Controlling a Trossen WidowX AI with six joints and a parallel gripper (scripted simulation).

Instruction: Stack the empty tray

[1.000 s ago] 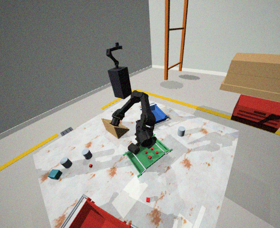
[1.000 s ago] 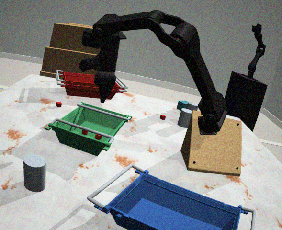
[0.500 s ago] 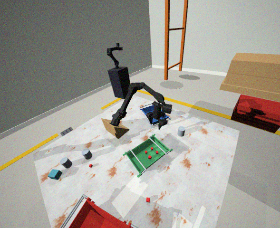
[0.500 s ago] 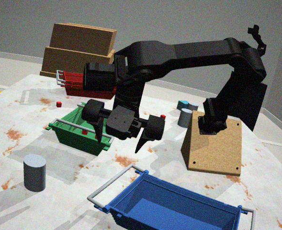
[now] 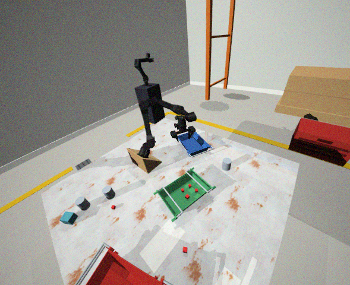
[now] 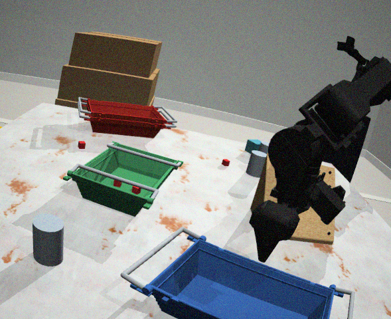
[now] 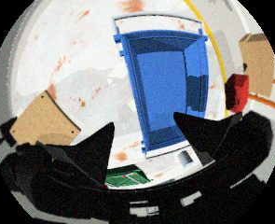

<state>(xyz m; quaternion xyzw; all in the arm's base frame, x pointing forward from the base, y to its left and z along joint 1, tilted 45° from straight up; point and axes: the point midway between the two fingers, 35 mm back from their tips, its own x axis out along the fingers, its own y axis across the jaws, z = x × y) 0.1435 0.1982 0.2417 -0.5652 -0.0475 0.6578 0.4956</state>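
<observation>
The green tray (image 5: 178, 184) (image 6: 109, 197) (image 7: 114, 178) stands on the table with several small red blocks (image 5: 187, 196) (image 6: 136, 189) inside. Its two wire bars lie across its top: one bar (image 5: 172, 199) (image 6: 143, 155) and the other bar (image 5: 201, 181) (image 6: 118, 177). The empty blue tray (image 5: 195, 145) (image 6: 243, 259) (image 7: 162, 89) stands upright on the table, its bars swung out past its ends, as one bar (image 6: 152, 254) (image 7: 158, 15) shows. My gripper (image 5: 183, 136) (image 7: 144, 119) is open and empty above the blue tray's side nearer the arm base. In the wrist view one finger overlaps the tray.
A red tray (image 5: 119, 269) (image 6: 127, 119) stands beyond the green one. A grey cylinder (image 5: 226, 164) (image 6: 48, 240) stands near the green and blue trays. Two more cylinders, a teal block (image 5: 68, 217) and two loose red blocks are elsewhere. My arm's wooden base (image 6: 312, 228) stands beside the blue tray.
</observation>
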